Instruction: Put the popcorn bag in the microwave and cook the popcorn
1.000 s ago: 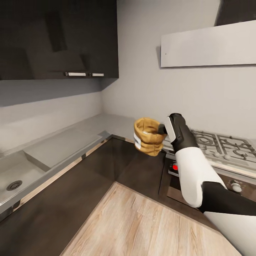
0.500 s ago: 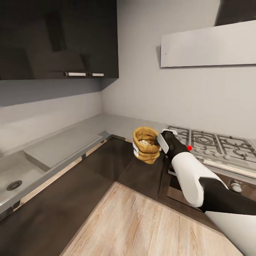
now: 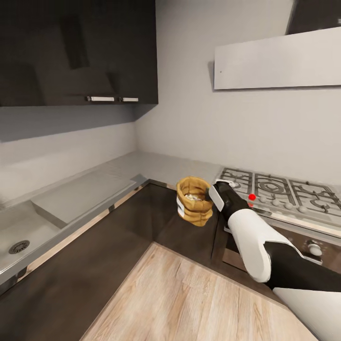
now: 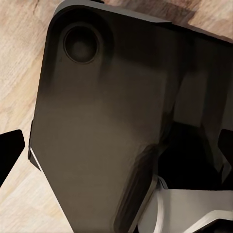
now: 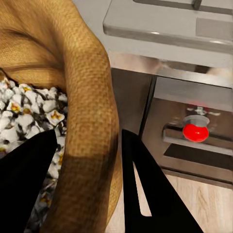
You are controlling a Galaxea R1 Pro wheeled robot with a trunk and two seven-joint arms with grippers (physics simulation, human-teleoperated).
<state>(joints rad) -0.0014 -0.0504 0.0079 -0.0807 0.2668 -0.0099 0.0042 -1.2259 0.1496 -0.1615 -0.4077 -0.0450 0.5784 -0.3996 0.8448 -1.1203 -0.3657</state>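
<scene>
We reach our right arm (image 3: 255, 241) forward from the lower right, white forearm rising to a black wrist. Our right gripper (image 3: 211, 195) pinches the popcorn bag (image 3: 194, 201) by its rim, one finger (image 5: 24, 184) inside and the other outside, carrying it in the air.

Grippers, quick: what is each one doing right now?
Right gripper: shut on the rim of the golden-tan crumpled paper popcorn bag.
Left gripper: open and empty.

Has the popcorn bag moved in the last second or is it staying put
Yes. The popcorn bag, pinched by the right gripper, has come down: in the head view it was level with the countertop edge, and now hangs lower, before the dark cabinet fronts.
</scene>
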